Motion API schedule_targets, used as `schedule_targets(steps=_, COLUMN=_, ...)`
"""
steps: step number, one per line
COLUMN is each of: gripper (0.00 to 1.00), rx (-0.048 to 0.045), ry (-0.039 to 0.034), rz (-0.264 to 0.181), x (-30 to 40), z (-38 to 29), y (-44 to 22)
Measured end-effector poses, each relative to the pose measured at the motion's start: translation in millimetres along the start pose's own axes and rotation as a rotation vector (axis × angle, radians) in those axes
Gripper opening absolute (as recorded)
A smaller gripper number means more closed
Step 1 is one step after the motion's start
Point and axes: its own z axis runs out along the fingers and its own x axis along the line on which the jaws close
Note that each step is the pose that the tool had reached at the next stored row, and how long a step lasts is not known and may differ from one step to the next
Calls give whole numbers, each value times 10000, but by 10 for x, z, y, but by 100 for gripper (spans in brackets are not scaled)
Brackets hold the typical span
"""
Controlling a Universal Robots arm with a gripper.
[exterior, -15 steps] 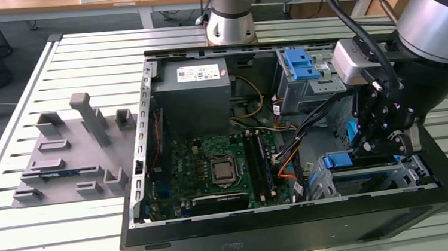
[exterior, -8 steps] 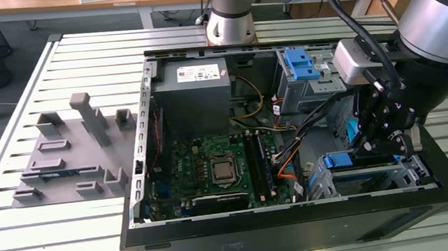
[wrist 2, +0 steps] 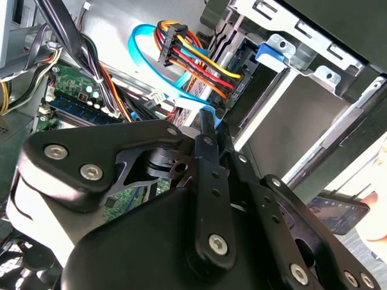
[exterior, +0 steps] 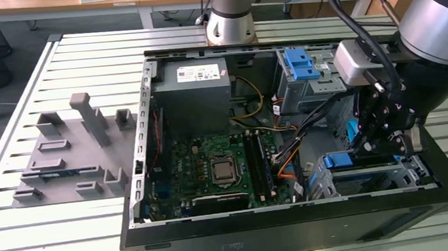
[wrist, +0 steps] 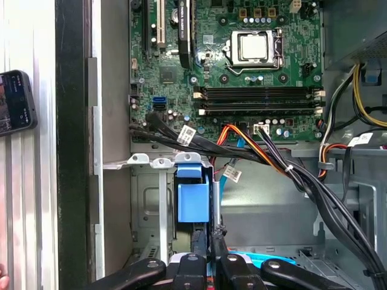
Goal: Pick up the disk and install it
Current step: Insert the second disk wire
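Observation:
The disk (wrist: 193, 202) stands edge-on in the drive cage (wrist: 148, 208) at the case's front corner, with its blue rail frame facing me and a silver edge beside it. In the exterior view its blue frame (exterior: 337, 160) shows in the cage at the lower right of the case. My gripper (exterior: 374, 148) reaches down into that corner. In both wrist views the fingertips (wrist: 210, 232) are pressed together right at the end of the blue frame. The second wrist view shows a sliver of blue pinched between the gripper tips (wrist 2: 210, 118).
Black, orange and blue cables (wrist: 254, 151) cross between the motherboard (exterior: 219, 168) and the cage. A grey power-supply box (exterior: 196, 82) sits at the case's back. A grey fixture plate (exterior: 66, 156) lies on the slatted table (exterior: 24, 237). A phone (wrist: 15, 99) and a hand (wrist 2: 375, 223) are beside the case.

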Motion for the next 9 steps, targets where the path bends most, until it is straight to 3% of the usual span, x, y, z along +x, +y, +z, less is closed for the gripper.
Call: schedule_targets(steps=9, gripper=16, rx=-15, ry=-14, rz=0, x=3, z=33, y=-12)
